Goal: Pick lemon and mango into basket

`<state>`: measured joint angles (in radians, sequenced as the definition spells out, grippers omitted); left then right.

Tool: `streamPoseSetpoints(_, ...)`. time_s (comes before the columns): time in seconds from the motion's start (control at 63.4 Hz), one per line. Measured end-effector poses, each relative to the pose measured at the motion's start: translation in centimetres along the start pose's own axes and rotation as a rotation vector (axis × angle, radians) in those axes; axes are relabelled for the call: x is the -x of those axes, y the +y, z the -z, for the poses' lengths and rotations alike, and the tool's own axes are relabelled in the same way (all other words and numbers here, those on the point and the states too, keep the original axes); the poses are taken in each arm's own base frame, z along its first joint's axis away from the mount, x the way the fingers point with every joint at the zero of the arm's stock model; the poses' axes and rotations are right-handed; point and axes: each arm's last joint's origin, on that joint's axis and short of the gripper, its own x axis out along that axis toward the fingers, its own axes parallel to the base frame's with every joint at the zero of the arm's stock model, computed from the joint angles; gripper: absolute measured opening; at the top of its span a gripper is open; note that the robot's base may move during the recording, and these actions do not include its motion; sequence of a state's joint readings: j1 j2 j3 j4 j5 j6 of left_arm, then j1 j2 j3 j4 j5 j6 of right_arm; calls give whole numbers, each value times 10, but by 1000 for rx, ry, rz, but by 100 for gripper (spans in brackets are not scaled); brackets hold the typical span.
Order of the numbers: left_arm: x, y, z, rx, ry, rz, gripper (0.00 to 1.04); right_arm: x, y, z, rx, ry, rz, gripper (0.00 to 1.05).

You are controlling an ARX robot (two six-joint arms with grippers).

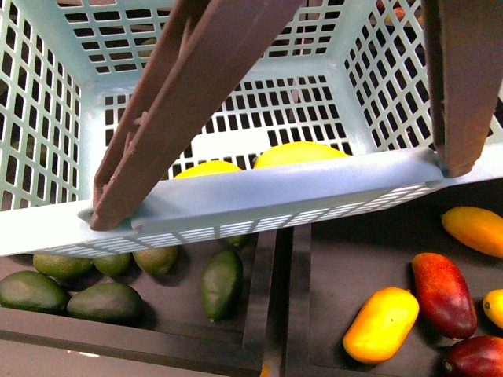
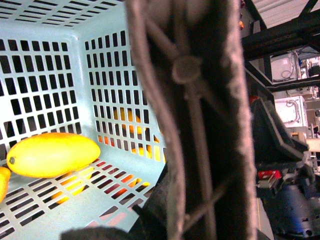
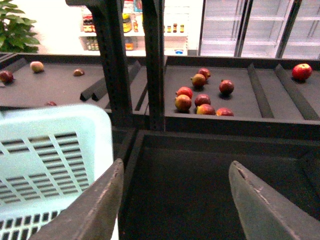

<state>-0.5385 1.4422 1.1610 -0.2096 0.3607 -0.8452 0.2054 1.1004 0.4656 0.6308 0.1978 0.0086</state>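
Note:
The mint-green basket [image 1: 259,206] hangs close before the front camera, tilted, with its two brown handles [image 1: 181,102] raised. Inside lie two yellow fruits, mostly hidden by the near rim: the rounder, smaller one looks like the lemon [image 1: 208,168], the larger the mango [image 1: 299,153]. The left wrist view shows the long mango [image 2: 52,154] on the slotted floor. My left gripper [image 2: 195,220] is shut on the basket's handle [image 2: 195,100]. Beside the basket's wall [image 3: 50,155], my right gripper [image 3: 175,200] stands open with nothing in it, over a dark bin.
Below the basket, green avocados [image 1: 102,302] fill the left bin. Orange-yellow mangoes [image 1: 381,323] and dark red ones [image 1: 444,294] lie in the right bin, past a divider [image 1: 275,298]. Dark posts [image 3: 152,60] and a shelf of red apples [image 3: 202,97] stand beyond my right gripper.

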Motion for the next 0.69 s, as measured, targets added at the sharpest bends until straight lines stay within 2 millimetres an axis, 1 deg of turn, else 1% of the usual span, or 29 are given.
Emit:
streamPoseSetpoints(0.221,0,0,0,-3,-1,-1,5,29,-16,26,3,6,3,10)
streamPoseSetpoints(0.284,0,0,0,-3,-1,-1,5,35,-19,30,4,6,2,2)
streamPoseSetpoints(0.552,0,0,0,-3,-1,-1,5,59,-29,48,5,3,4,2)
streamPoseSetpoints(0.615,0,0,0,-3,-1,-1,5,64,-34,51,5,7,-20,2)
streamPoseSetpoints(0.694,0,0,0,-3,-1,-1,5,69,-39,54,5,5,1,2)
